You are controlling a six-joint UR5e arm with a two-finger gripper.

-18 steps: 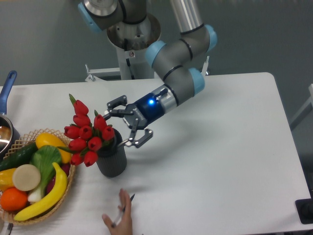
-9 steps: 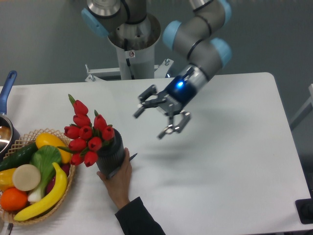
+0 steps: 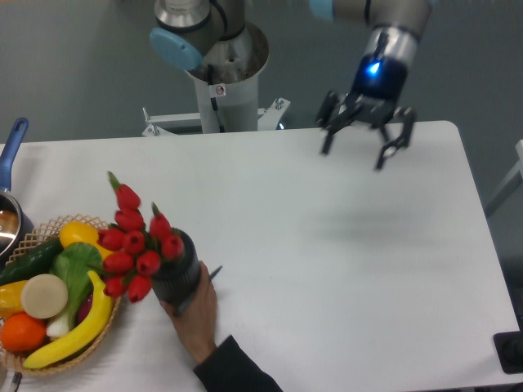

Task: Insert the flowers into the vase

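The gripper (image 3: 365,147) hangs spread and empty above the table's (image 3: 343,245) far side. The flowers (image 3: 131,241) sit in the vase (image 3: 173,276), gripped by a person's hand (image 3: 194,314) beside the wicker basket (image 3: 106,327).

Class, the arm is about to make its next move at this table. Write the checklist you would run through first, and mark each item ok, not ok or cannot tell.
1. Flowers in the vase: ok, the stems sit inside it.
2. Vase upright: not ok, it tilts left.
3. People clear of the table: not ok, a hand grips the vase.
4. Gripper empty: ok, fingers spread with nothing between them.
5. Gripper clear of the vase: ok, it is up by the far edge.
6. Basket undisturbed: cannot tell.
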